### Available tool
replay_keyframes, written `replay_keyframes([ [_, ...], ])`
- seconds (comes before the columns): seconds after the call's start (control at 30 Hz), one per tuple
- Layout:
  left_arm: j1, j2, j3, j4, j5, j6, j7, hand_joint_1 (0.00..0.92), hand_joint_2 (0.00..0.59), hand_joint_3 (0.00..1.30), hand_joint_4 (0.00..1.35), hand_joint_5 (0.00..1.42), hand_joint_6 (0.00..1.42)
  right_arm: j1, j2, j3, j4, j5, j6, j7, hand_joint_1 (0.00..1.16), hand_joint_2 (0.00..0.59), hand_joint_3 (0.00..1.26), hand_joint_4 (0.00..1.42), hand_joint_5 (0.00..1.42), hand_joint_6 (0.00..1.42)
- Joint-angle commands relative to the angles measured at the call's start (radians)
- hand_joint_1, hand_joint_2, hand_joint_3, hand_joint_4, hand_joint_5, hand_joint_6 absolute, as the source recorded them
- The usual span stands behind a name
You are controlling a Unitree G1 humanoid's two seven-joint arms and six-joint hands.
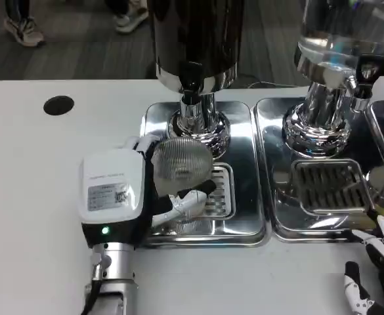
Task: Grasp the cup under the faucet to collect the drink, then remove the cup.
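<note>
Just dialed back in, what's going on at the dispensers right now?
The left hand grips the cup and holds it on the drip tray under the faucet of the dark dispenser. Whether any drink is flowing or in the cup can't be told from here. The right hand waits at the table's near right edge with its fingers apart, holding nothing, in front of the second dispenser's tray.

Ribbed clear cup (182, 159), upright (apparently) under the faucet (190, 88), on drip tray (244, 226)
</note>
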Motion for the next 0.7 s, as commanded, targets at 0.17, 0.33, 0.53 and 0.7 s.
replay_keyframes([
  [0.17,-0.034,-0.018,-0.017,0.009,0.016,0.034,-0.069,0.068,0.084,0.33,0.25,0.65,0.83,0.000,0.006,-0.007,0.022,0.020,-0.023,-0.011,0.37,0.525,0.31,0.04,0.06,0.13],
  [0.33,-0.051,-0.031,-0.031,0.029,0.017,0.043,-0.082,0.068,0.083,0.31,0.21,0.64,0.81,0.003,0.004,-0.011,0.028,0.029,-0.031,-0.013,0.37,0.525,0.31,0.04,0.06,0.14],
  [0.53,-0.067,-0.036,-0.038,0.042,0.014,0.051,-0.079,0.068,0.082,0.29,0.18,0.64,0.79,0.006,0.002,-0.013,0.025,0.034,-0.032,-0.007,0.37,0.525,0.31,0.04,0.07,0.14],
  [0.7,-0.071,-0.032,-0.039,0.044,0.015,0.058,-0.074,0.068,0.082,0.27,0.14,0.62,0.76,0.009,0.001,-0.015,0.018,0.039,-0.030,-0.002,0.37,0.525,0.31,0.04,0.08,0.15],
])
